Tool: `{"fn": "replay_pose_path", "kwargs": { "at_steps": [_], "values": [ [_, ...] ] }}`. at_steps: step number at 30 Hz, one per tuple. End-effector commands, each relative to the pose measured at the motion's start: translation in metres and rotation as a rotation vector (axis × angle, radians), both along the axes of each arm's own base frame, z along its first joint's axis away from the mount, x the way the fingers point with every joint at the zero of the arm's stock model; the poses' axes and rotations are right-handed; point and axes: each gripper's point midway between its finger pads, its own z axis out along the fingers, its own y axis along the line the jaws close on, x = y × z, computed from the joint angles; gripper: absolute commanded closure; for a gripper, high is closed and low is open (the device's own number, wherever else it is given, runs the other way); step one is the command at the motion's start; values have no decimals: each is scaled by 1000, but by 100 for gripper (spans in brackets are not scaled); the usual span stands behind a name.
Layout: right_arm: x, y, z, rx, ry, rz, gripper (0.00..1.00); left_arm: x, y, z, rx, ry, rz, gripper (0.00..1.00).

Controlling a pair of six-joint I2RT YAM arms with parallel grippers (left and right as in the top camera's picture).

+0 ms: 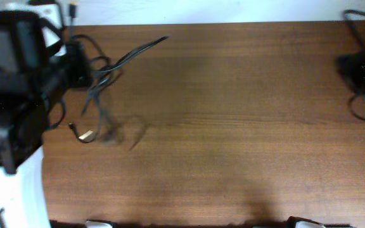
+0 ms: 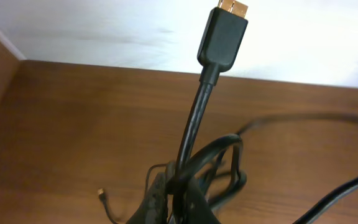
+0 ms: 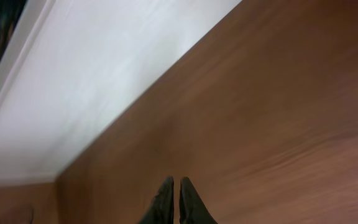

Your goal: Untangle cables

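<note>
Beneath the wrist camera, cropped left pincer [image 2: 174, 204] clamps cables [image 2: 195, 127].

Tangled in loose loops, thin black cables [image 1: 109, 66] hung at the wooden table's [image 1: 233, 126] left end. A gold-tipped plug [image 2: 224, 37] stood upright.

From above, the left arm [image 1: 18, 95] is a big black lump over the left edge of the brown wooden table [image 1: 233, 126]. The cables [image 1: 103, 76] are bunched up right against its front end. 1 strand shoots off up and to the right, and the others droop toward a yellowish plug tip [image 1: 85, 135], where it's kinda blurry. The right arm [image 1: 363, 66] is way over at the far right edge, well apart from that tangle.
</note>
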Motion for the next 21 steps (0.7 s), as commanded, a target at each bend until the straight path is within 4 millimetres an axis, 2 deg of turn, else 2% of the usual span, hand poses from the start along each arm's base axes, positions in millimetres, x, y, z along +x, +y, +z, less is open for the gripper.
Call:
{"fn": "replay_pose_path", "kwargs": {
  "at_steps": [1,5,7,10,15,18,21],
  "values": [
    [-8,56,10,-16,-33,159,96,11,-35,1,-43,-16,-101,100],
    [-11,102,11,-52,-50,245,96,19,-60,-2,-43,-15,-163,100],
    [-16,133,8,-90,-53,300,96,21,-79,-6,-42,-5,-213,100],
    [-18,156,3,-142,-55,339,96,22,-91,-11,-39,9,-242,100],
    [-21,178,-5,-189,-49,377,96,29,-119,-30,-26,63,-302,100],
    [-21,181,-7,-197,-45,370,96,35,-131,-42,-15,95,-324,100],
    [-21,180,-7,-198,-44,370,96,41,-134,-50,-8,111,-323,100]
  ]
}}
